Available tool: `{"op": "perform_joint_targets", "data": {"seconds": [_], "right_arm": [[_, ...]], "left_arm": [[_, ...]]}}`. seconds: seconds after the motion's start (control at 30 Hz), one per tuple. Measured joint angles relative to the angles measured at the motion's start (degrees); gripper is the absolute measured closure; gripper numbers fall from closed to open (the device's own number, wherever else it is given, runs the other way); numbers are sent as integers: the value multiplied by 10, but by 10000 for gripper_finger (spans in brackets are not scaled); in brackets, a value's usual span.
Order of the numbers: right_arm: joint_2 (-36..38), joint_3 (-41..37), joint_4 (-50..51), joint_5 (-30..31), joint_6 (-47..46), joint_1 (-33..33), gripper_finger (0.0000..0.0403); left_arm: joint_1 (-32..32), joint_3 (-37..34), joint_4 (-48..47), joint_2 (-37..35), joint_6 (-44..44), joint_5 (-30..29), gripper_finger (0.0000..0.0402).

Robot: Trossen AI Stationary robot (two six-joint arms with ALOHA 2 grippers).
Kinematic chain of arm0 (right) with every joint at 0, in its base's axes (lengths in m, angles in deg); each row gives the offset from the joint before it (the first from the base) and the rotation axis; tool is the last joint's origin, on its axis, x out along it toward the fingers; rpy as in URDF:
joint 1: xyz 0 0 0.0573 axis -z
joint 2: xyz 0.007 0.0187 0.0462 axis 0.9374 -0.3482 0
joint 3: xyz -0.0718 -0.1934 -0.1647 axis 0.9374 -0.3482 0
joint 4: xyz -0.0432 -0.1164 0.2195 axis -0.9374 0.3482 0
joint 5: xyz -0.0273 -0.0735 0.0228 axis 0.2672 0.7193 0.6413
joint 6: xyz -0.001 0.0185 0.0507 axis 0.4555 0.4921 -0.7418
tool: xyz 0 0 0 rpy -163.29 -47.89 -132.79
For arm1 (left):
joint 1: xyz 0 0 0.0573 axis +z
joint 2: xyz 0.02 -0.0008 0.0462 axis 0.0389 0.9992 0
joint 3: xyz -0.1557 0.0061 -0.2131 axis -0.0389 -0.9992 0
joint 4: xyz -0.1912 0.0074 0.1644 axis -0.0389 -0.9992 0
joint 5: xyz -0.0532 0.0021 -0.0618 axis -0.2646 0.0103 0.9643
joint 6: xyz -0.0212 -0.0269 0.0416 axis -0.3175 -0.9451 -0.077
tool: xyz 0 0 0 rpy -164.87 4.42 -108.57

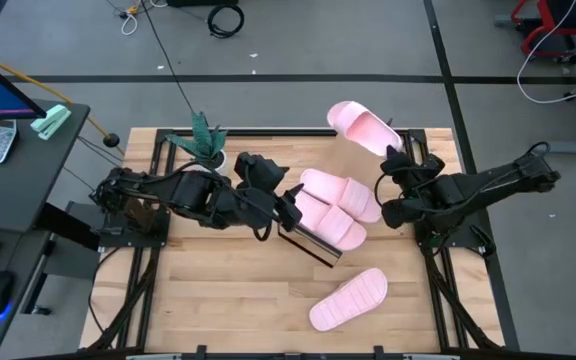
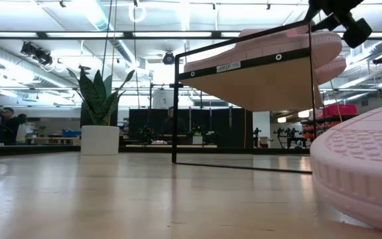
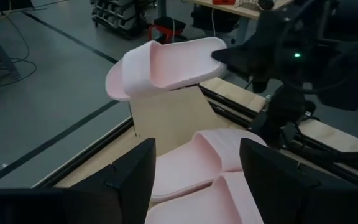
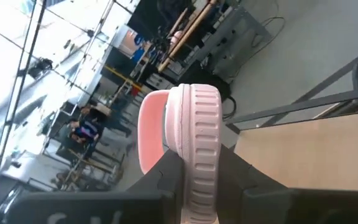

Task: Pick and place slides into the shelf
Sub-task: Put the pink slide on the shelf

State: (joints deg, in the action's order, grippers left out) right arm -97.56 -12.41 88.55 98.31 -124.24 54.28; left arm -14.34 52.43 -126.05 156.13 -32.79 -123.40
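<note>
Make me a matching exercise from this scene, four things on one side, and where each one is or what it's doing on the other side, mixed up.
Things:
1. right gripper
2. left gripper
3. loose slide
4. potted plant

Places or states:
A. lying alone on the tabletop, near edge
B. standing at the table's far edge, behind the left arm
C. shut on a slide held up in the air
D. open, over the two slides on the shelf

Pairs: 1-C, 2-D, 3-A, 4-B
</note>
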Motion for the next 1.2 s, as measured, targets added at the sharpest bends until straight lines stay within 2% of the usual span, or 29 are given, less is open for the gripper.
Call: {"op": "perform_joint_targets", "data": {"seconds": [0.2, 0.63, 0.77, 0.9, 1.07, 1.2], "right_arm": [[3, -11, -7, -47, -8, 19, 344], [9, -11, -79, -57, -13, 18, 344], [8, -11, -137, -60, 1, 14, 344], [8, -11, -223, -75, 95, 13, 344], [22, -11, -300, -192, 248, 34, 344], [39, -11, -363, -211, 347, 64, 344]], "left_arm": [[-10, 0, -3, 0, 0, 0, 167], [-17, 0, -7, 0, 0, 0, 173], [-21, 0, -7, 0, 1, 0, 173], [-24, 0, -12, 0, 1, 0, 175], [-27, 0, -24, 0, 1, 0, 173], [-30, 0, -29, 0, 1, 0, 175]]}}
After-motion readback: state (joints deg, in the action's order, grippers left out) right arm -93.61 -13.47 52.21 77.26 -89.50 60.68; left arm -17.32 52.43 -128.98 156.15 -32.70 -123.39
